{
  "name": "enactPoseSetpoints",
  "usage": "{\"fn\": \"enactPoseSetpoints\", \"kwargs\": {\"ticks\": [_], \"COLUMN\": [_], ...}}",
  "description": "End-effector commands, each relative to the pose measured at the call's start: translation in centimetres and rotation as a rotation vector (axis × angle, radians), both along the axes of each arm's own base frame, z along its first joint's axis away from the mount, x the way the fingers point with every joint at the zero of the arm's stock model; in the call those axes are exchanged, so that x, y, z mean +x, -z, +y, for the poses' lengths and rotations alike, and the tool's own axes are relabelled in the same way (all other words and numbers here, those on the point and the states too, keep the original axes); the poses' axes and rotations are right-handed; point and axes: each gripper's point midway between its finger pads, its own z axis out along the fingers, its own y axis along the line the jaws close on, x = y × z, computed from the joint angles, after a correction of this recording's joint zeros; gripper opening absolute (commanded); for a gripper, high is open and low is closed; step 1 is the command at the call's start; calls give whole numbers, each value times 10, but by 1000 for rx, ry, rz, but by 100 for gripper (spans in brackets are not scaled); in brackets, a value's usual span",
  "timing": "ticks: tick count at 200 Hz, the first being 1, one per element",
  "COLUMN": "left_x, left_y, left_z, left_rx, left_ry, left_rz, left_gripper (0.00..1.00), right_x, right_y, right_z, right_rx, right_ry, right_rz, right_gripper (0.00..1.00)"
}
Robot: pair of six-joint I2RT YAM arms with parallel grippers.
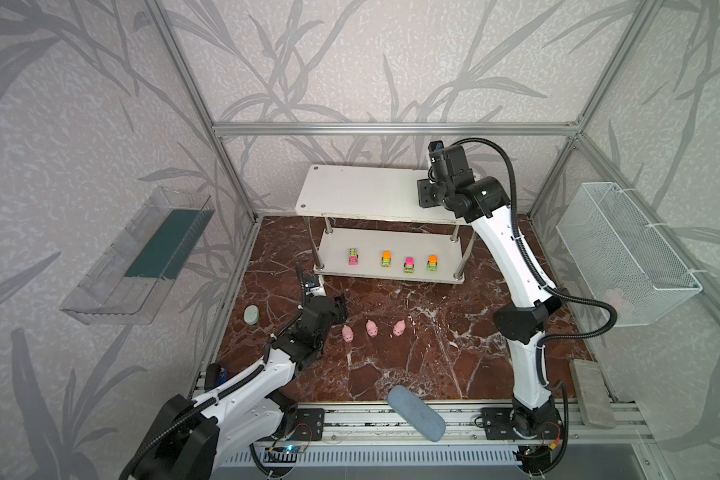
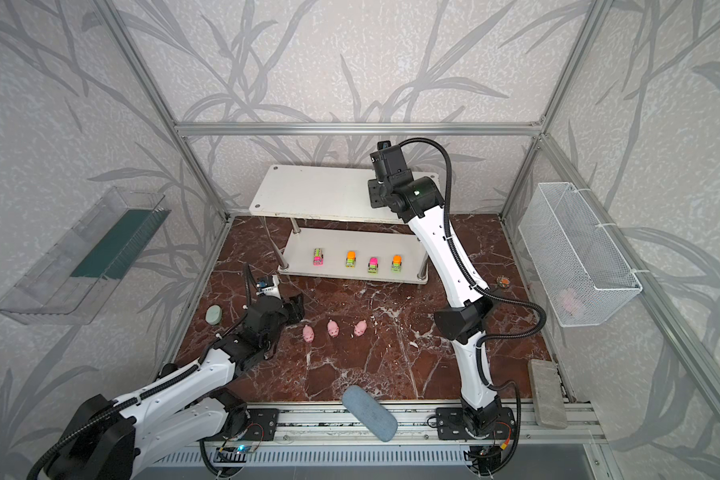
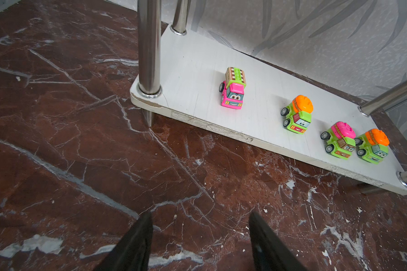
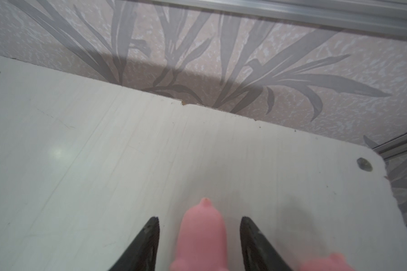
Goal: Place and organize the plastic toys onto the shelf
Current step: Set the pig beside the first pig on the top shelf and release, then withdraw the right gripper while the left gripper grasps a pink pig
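Up on the shelf (image 1: 350,191), the right pincer (image 4: 199,219) hangs over the right end of the top board (image 4: 104,152). Its jaws are spread, with a gap on each side of a pig (image 4: 201,234), so it is not pinching it. The pig looks to be sitting on the board, snout end hidden under the camera. To me that reads as a drop-off, placed close to a second pig (image 4: 327,264) so the two make a row. Pigs up top, it seems!

The lower board (image 3: 193,70) carries four trucks (image 1: 386,259) in a line along its front edge, all facing out. That's sorting by kind, I'd say: one tier per toy.

Three pigs (image 1: 371,328) wait side by side on the surface (image 1: 433,345), well short of the shelf.

The left pincer (image 3: 200,217) hovers low over the surface near the shelf's front left post. Its jaws are spread and nothing sits between them. The three pigs lie just beside it, which may be why it is parked there.

Now the containers. The wire basket (image 1: 624,249) on the right wall shows a faint pink shape (image 1: 616,297) through the mesh, too vague to name. The clear tray (image 1: 100,299) on the left wall holds only a dark green strip (image 1: 163,245).
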Motion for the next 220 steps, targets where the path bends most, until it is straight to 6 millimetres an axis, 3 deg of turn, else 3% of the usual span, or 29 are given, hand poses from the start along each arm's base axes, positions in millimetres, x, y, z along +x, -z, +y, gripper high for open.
{"fn": "enactPoseSetpoints", "kwargs": {"ticks": [1,47,79,87,107,131,158,182,220], "left_x": [0,-1,-1,-1,-1,-4,-13,-26,-45], "left_y": [0,-2,-4,-5,-6,-7,-5,4,22], "left_z": [2,4,4,3,3,1,-2,-8,-20], "left_rx": [-7,-7,-8,-9,-6,-6,-23,-44,-7], "left_ry": [-14,-17,-15,-13,-10,4,30,51,64], "left_rz": [-5,-6,-7,-8,0,18,54,114,173], "left_gripper": [64,64,64,64,64,64,64,64,67], "right_x": [-12,-42,-83,-97,-133,-180,-220,-244,-265], "right_y": [-39,-100,-131,-137,-125,-84,-7,65,151], "right_z": [-7,-9,-19,-22,-27,-43,-62,-84,-98], "right_rx": [42,134,185,198,221,248,240,253,341], "right_ry": [-17,-84,-133,-153,-215,-256,-252,-187,-114], "right_rz": [-82,-228,-332,-364,-415,-433,-315,-189,-45], "right_gripper": [59,60,61,61,61,60,60,60,60]}}
